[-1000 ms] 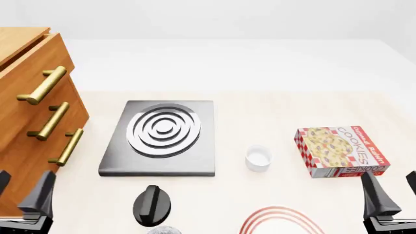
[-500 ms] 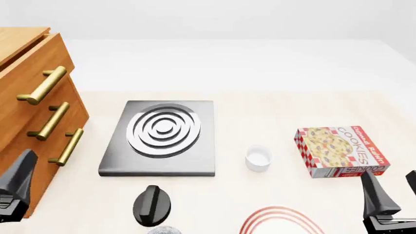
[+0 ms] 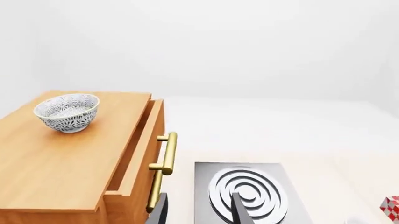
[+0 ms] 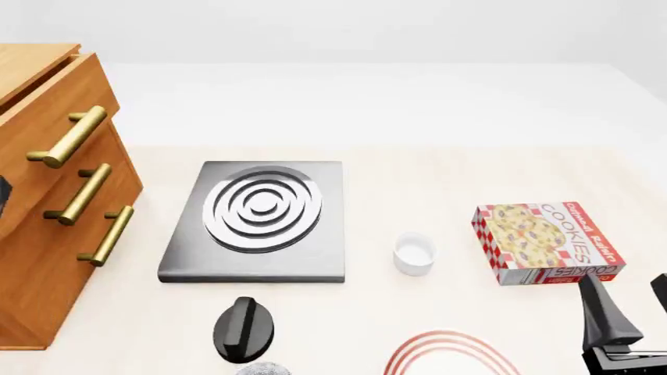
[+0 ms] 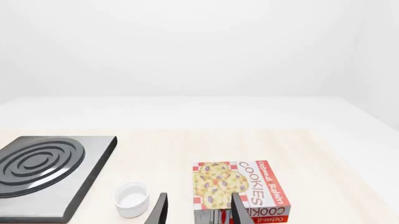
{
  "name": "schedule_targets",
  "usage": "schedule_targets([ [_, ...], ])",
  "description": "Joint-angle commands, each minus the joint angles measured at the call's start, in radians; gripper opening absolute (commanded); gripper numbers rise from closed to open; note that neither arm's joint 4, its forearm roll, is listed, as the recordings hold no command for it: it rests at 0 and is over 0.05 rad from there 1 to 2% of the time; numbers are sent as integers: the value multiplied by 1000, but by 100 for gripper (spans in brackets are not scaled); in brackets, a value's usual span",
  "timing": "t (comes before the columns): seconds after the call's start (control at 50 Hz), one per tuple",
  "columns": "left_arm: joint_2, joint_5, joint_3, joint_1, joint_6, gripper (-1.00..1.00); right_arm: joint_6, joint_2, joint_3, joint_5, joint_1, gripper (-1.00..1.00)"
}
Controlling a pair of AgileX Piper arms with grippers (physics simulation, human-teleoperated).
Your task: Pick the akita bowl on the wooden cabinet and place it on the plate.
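The akita bowl (image 3: 67, 112) stands upright on top of the wooden cabinet (image 3: 68, 163). The left gripper (image 3: 198, 212) is empty with fingers apart. The right gripper (image 5: 197, 211) is also apart and empty, near the cookie box (image 5: 240, 190). The plate (image 4: 451, 354) lies at the counter's near edge.

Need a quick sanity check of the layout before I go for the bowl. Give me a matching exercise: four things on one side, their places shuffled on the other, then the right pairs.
Things:
1. patterned bowl
2. small white cup
3. cookie box
4. red-ringed plate

Places:
A. on the table between the stove slab and the cookie box
B. cut off by the near edge of the front view
C. on top of the wooden cabinet
D. on the table's right side, just ahead of the right gripper

Pairs: 1-C, 2-A, 3-D, 4-B
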Motion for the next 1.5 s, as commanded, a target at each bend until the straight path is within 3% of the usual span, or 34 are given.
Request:
schedule_targets([
  [0.02,55,81,-165,49,-19,100,0,-2,0,1,0,100],
  [0.16,92,103,-243,78,-47,100,0,-1,0,1,0,100],
  [0.18,208,142,-385,168,-138,100,0,-1,0,1,0,100],
  [0.24,214,153,-410,174,-134,100,0,-1,0,1,0,100],
  [0.38,220,164,-433,187,-131,100,0,-1,0,1,0,100],
  [0.62,332,197,-471,273,-246,100,0,-1,0,1,0,100],
  [0.88,395,174,-519,359,-320,100,0,-1,0,1,0,100],
  [1.5,580,112,-622,527,-317,100,0,-1,0,1,0,100],
])
